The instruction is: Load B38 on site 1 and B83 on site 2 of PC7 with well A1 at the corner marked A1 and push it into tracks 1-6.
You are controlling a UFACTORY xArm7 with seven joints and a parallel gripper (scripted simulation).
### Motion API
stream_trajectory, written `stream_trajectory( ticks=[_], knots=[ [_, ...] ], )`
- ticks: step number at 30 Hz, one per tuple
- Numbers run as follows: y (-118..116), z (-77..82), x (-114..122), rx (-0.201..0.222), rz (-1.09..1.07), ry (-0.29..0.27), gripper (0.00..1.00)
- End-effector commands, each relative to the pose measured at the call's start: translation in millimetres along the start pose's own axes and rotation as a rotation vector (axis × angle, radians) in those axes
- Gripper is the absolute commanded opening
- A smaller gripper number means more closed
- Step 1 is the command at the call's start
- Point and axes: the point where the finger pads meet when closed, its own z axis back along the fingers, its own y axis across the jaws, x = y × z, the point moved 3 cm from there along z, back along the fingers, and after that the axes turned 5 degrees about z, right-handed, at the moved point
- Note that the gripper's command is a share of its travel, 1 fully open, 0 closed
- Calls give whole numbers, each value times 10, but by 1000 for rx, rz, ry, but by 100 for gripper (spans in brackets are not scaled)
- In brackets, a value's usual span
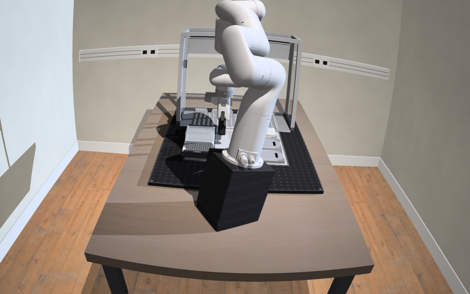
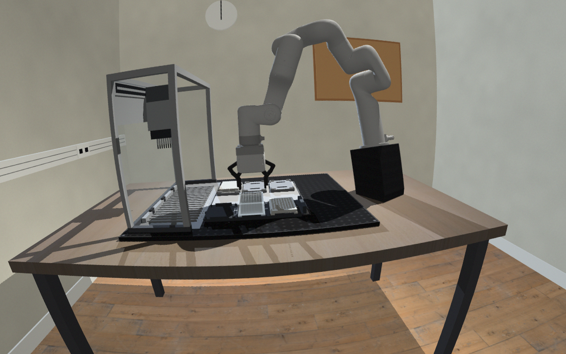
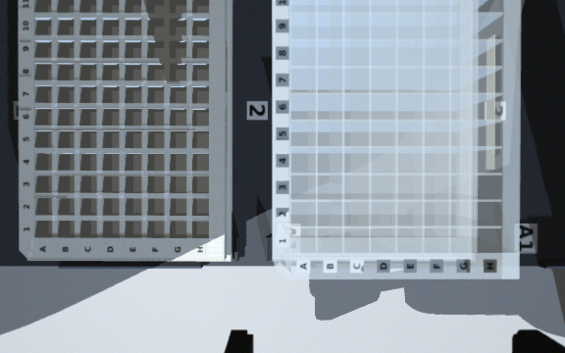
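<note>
Beige walls (image 2: 56, 66); plank floor (image 2: 276, 316); wooden table (image 2: 408, 228).
</note>
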Motion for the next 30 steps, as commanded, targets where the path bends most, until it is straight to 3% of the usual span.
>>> stream_trajectory(
  ticks=[1,30],
  knots=[
    [12,77,-2,3,0,0,100],
    [12,526,-3,3,0,0,100]
  ],
)
